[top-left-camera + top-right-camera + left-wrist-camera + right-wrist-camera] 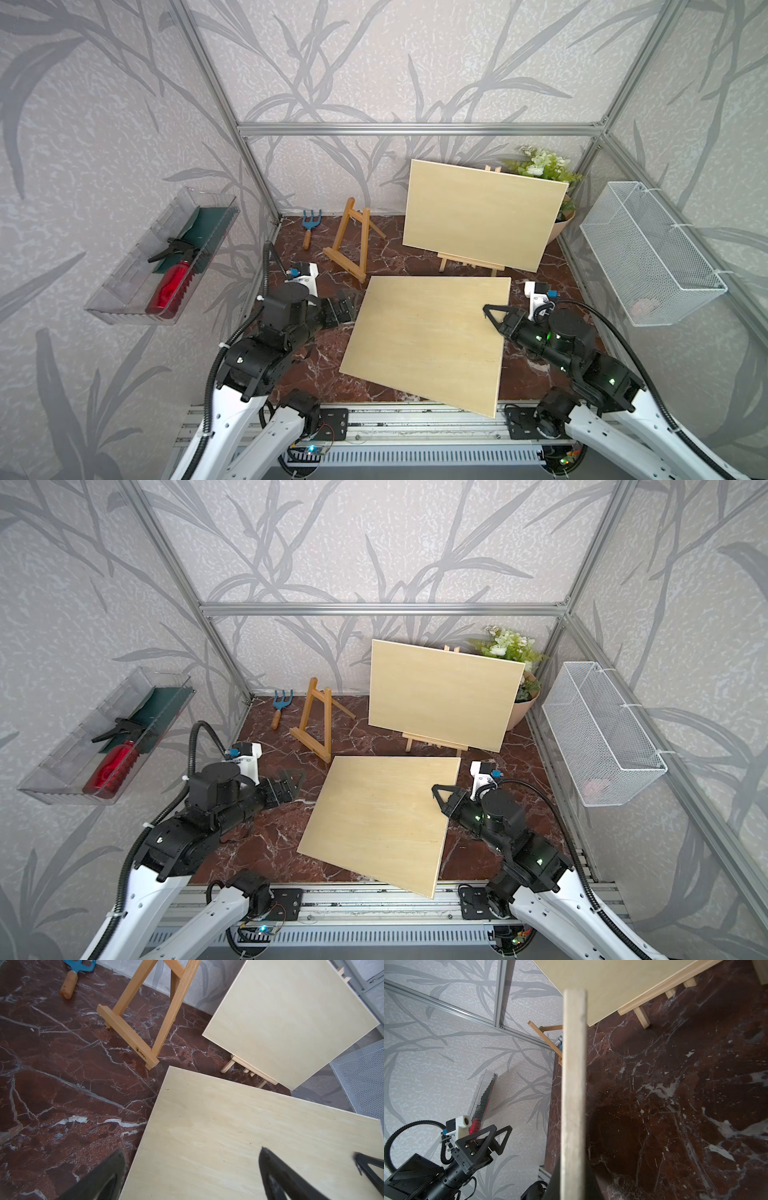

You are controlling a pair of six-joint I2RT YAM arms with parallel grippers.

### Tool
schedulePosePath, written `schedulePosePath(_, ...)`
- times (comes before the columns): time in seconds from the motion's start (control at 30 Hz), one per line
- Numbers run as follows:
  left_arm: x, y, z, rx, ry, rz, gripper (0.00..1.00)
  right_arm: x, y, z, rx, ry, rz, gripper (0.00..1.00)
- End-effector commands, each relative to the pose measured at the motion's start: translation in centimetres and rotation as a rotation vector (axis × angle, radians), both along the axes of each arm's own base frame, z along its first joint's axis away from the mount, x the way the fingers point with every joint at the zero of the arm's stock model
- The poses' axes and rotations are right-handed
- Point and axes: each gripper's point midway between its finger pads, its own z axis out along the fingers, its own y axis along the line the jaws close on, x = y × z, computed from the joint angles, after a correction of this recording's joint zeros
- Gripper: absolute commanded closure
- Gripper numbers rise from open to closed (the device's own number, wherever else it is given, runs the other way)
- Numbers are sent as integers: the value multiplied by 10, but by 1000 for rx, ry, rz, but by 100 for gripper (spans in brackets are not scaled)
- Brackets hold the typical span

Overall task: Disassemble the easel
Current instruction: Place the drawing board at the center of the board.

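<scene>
Jaws of the right gripper (488,310) are shut on the right edge of the near board (428,340), the edge running straight between them in the right wrist view. That side hangs clear of the marble table (316,365); whether the left edge rests cannot be told. The near corner overhangs the table's front edge.

The left gripper (345,306) gapes fully open just left of the board and holds nothing.

The board looks thin, stiff and light, with smooth faces. Pinched at one edge only, it would likely swing or slip, so a second hold midway along the left edge seems sensible.

Further back on the left stands the empty easel (350,245). It is probably light and tippy, best taken by an upright.

Far right, a second board (482,216) leans on a pale easel (469,264). A blue rake (308,227) lies at the far left, and flowers (540,164) stand in the far right corner.
</scene>
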Motion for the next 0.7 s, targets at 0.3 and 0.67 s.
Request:
schedulePosePath(0.3, 16, -5, -71, 5, 163, 50, 1, 8, 15, 25, 141, -28, 139, 100)
schedulePosePath(0.67, 29, 18, -146, -7, 208, 274, 1, 34, 14, -23, 130, 75, 211, 100)
